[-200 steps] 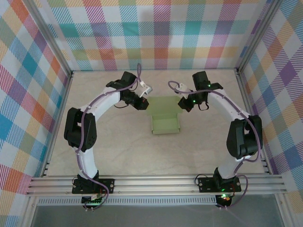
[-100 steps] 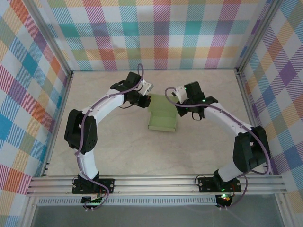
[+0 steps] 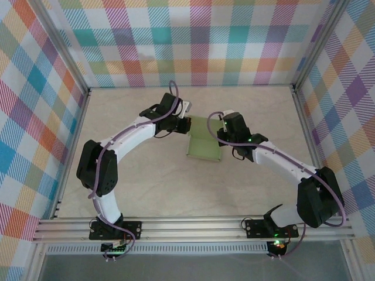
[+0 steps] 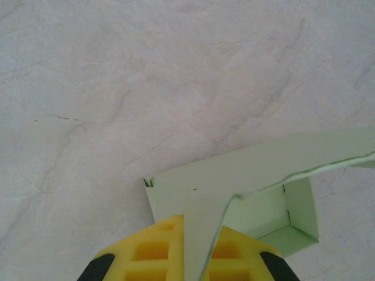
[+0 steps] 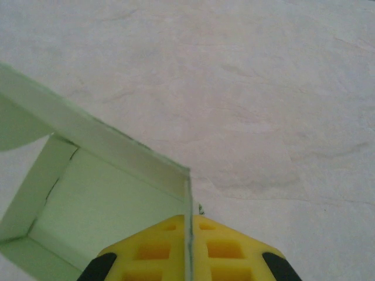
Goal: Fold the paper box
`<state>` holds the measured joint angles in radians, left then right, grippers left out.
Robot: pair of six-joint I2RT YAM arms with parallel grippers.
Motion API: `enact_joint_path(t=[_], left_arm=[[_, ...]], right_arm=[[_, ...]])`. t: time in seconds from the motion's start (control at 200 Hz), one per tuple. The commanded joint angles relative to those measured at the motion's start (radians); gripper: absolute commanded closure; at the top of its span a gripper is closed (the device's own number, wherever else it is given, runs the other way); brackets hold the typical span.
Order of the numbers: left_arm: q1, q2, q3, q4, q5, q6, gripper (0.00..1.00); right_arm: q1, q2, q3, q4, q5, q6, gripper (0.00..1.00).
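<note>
The paper box is pale green and half formed, held up above mid-table between the two arms. My left gripper is shut on its left flap. In the left wrist view the yellow fingers pinch a strip of the paper box, with the open tray visible to the right. My right gripper is shut on the right wall. In the right wrist view the thin edge of the paper box runs straight between the yellow pads.
The pale marbled table is ringed by aluminium rails at the near edge and plaid walls on three sides. Both arm bases sit at the near rail.
Both grippers have turned and shifted slightly, holding the box. The box sides have come up and it now looks narrower and tilted.
</note>
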<state>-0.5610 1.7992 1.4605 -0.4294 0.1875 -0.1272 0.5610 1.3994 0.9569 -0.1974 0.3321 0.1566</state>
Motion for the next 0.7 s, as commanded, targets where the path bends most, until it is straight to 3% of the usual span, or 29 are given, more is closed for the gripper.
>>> enact_joint_path(t=[0.0,0.215,0.695], left_arm=[[-0.039,-0.052,-0.034,0.053,-0.07,-0.081,1.0],[-0.079,-0.071,-0.063,0.084,-0.146,-0.142,1.0],[-0.118,-0.07,-0.141,0.213,-0.247,-0.219,1.0]], right_arm=[[0.014,-0.023,-0.013,0.121,0.066,0.175,1.0],[0.02,-0.019,-0.026,0.144,0.114,0.285,1.0],[0.035,0.031,-0.115,0.316,0.13,0.315,1.0]])
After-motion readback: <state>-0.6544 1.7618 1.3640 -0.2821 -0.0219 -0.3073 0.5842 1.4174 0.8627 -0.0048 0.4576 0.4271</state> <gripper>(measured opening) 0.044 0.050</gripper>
